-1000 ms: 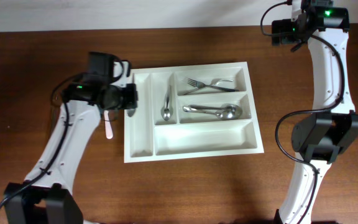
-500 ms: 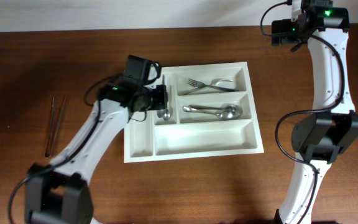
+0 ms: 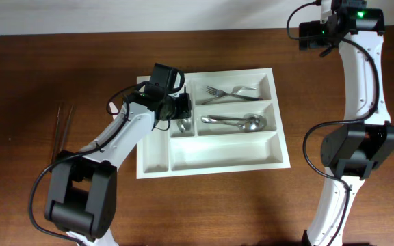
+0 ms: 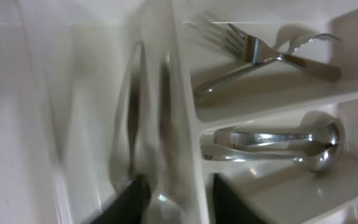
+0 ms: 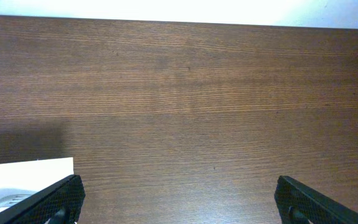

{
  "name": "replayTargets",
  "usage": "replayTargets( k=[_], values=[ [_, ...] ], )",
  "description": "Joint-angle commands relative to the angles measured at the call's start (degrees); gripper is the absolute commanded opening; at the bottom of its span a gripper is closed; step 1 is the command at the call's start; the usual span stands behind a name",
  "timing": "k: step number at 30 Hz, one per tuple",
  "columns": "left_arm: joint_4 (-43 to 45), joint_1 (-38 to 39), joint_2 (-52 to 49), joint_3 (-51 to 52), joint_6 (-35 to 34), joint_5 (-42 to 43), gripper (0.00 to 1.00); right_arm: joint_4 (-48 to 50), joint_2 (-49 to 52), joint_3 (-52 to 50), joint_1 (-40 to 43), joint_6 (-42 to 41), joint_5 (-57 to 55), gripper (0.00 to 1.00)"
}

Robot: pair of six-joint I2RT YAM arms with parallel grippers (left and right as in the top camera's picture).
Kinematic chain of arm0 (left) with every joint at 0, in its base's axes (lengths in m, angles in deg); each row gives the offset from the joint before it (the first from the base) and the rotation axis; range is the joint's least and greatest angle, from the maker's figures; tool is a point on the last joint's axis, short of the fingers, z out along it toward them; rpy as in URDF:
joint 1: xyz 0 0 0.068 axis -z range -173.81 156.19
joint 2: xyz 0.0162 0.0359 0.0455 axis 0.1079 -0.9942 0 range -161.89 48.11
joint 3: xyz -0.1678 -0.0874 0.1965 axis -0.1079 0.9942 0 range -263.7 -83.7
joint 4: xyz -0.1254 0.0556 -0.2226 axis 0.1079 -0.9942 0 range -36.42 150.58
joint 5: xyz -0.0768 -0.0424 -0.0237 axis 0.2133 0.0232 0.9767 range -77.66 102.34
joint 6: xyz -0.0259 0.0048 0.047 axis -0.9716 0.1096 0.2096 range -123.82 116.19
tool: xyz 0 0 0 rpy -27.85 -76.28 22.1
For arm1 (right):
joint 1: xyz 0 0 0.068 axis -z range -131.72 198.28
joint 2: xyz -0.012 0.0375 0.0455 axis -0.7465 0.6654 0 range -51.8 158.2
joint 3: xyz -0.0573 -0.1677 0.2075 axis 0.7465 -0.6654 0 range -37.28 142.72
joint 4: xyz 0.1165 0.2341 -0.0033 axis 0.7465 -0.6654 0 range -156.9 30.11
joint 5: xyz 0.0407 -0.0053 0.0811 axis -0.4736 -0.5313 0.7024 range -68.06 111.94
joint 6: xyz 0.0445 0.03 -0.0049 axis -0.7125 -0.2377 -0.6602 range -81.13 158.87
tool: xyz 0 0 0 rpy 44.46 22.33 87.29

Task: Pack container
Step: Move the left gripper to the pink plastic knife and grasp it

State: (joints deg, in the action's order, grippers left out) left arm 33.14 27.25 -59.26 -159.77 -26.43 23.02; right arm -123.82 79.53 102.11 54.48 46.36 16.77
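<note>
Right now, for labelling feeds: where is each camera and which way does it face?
Overhead: above the table, looking straight down at the container; left arm and right arm show.
Left wrist: on the left gripper, looking down into the container; its dark fingers show below.
Right wrist: on the right gripper, facing the table; fingertips in lower corners.
Shared: overhead and left wrist both show forks and spoons.
</note>
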Motion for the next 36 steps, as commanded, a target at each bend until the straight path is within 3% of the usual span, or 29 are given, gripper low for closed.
replayTargets(
  k=[1, 8, 13, 19, 25, 36],
  values=[
    [-0.1, 0.0, 0.0, -1.4, 0.0, -1.1, 0.44, 0.0, -0.5, 0.8, 0.3, -0.7, -0.7, 0.99],
    [-8.3, -5.7, 3.9, -5.9, 2.4, -2.9, 0.47, 0.0, -0.5, 0.8, 0.3, -0.7, -0.7, 0.99],
    [-21.2, -13.6, 10.9, -8.9, 10.1, -8.5, 0.47, 0.0, -0.5, 0.8, 0.3, -0.7, -0.7, 0.99],
    [-29.7, -17.9, 14.4, -8.4, 10.5, -10.7, 0.47, 0.0, -0.5, 0.8, 0.3, -0.7, -0.7, 0.99],
    [-28.6, -17.9, 12.3, -3.8, 10.3, -16.7, 0.47, 0.0, -0.5, 0.8, 0.3, -0.7, -0.7, 0.99],
    [-23.2, -21.7, 2.3, -2.6, 11.9, -16.3, 0.49, 0.0, -0.5, 0.8, 0.3, -0.7, -0.7, 0.99]
  ],
)
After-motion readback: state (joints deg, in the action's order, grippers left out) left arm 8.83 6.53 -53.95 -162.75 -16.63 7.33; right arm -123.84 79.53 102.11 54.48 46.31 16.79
